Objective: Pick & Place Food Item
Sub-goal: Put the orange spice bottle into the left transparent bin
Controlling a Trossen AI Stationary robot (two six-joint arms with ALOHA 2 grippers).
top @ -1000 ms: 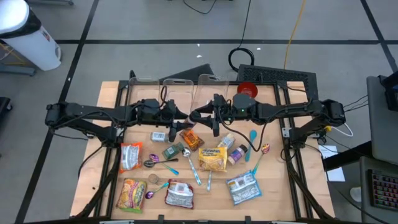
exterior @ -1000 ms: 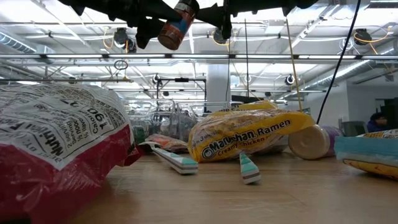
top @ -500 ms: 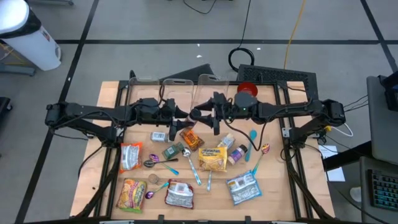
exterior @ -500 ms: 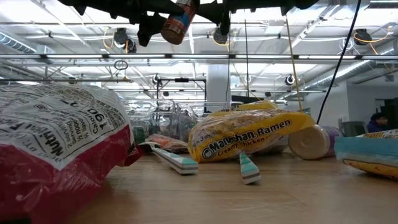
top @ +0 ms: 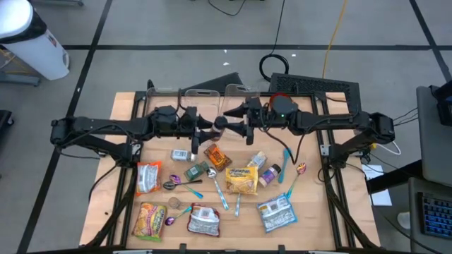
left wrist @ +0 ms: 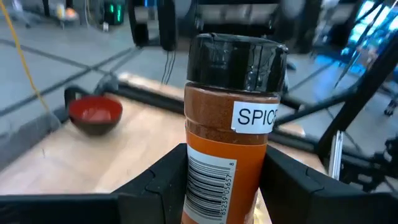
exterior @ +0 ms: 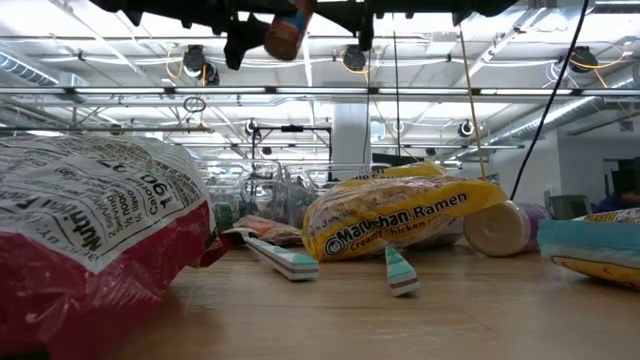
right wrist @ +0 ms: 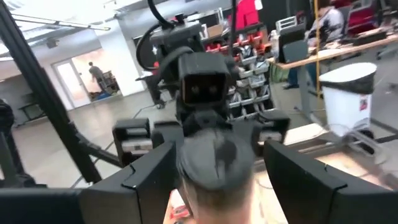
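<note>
A spice jar (left wrist: 229, 134) with orange contents, a barcode label and a black cap (right wrist: 214, 158) hangs high above the table's far middle. My left gripper (left wrist: 225, 186) is shut on it, also seen from above as my left gripper (top: 200, 125). My right gripper (top: 234, 121) faces it from the table's right, open. Its two fingers (right wrist: 152, 177) stand on either side of the cap with narrow gaps; I see no touch. In the low view the jar (exterior: 286, 28) shows at the top edge, tilted. My left gripper pinches the jar's lower body (left wrist: 211, 186) between its two fingers, one on each side of the barcode label. The fingers come nearly level from the table's left. The jar sticks out beyond them, cap end toward my right gripper, lifted clear of the table.
Below lie several food packets, among them a yellow ramen pack (top: 241, 179), a red-and-white bag (top: 148, 176) and a silver pouch (top: 275, 213), with spoons between them. A red bowl (top: 280, 100) sits at the far right, clear bins (top: 212, 93) along the far edge.
Both grippers have risen a little and drifted toward the table's far edge, the jar going with my left gripper. In the low view the jar has climbed until its cap leaves the top of the picture.
</note>
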